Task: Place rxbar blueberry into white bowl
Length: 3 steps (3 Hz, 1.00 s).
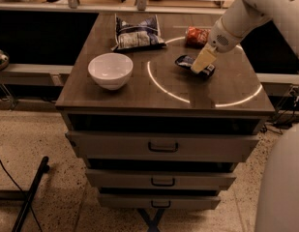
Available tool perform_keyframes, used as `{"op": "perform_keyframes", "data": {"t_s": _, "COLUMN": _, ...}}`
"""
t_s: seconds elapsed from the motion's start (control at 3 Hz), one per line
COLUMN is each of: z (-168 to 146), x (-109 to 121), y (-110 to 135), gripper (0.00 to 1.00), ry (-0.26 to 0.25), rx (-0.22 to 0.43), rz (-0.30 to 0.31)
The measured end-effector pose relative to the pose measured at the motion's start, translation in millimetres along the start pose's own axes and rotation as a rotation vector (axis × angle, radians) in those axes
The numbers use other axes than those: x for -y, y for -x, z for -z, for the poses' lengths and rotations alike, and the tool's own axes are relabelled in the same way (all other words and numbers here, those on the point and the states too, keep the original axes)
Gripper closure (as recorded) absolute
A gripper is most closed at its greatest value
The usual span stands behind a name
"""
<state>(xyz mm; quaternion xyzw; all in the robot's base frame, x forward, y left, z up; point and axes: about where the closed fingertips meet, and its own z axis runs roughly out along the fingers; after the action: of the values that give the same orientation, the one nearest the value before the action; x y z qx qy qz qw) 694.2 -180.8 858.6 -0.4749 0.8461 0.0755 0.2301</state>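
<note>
The rxbar blueberry point(186, 61), a flat dark navy bar, is held just above the right half of the wooden table point(139, 96). My gripper point(201, 65) reaches down from the upper right and sits right over the bar, covering its middle. The white bowl point(110, 70) stands upright on the left half of the table, well apart from the bar and the gripper.
A crinkled blue-and-white chip bag point(137, 33) lies at the back middle. An orange-red can point(197, 35) lies at the back right, just behind the bar. Drawers point(162, 147) face the front below the table edge.
</note>
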Motion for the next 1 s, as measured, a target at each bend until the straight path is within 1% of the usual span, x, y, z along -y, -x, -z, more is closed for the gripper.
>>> {"op": "perform_keyframes", "data": {"t_s": 0.33, "z": 22.1, "x": -1.6, "y": 16.5, "gripper": 1.00, "ry": -0.037, "rx": 0.043, "rz": 0.037}}
{"op": "perform_keyframes", "data": {"t_s": 0.67, "z": 34.8, "x": -4.0, "y": 32.6, "gripper": 1.00, "ry": -0.050, "rx": 0.080, "rz": 0.066}}
{"op": "perform_keyframes", "data": {"t_s": 1.0, "z": 34.1, "x": -12.9, "y": 51.1, "gripper": 1.00, "ry": -0.015, "rx": 0.130, "rz": 0.091}}
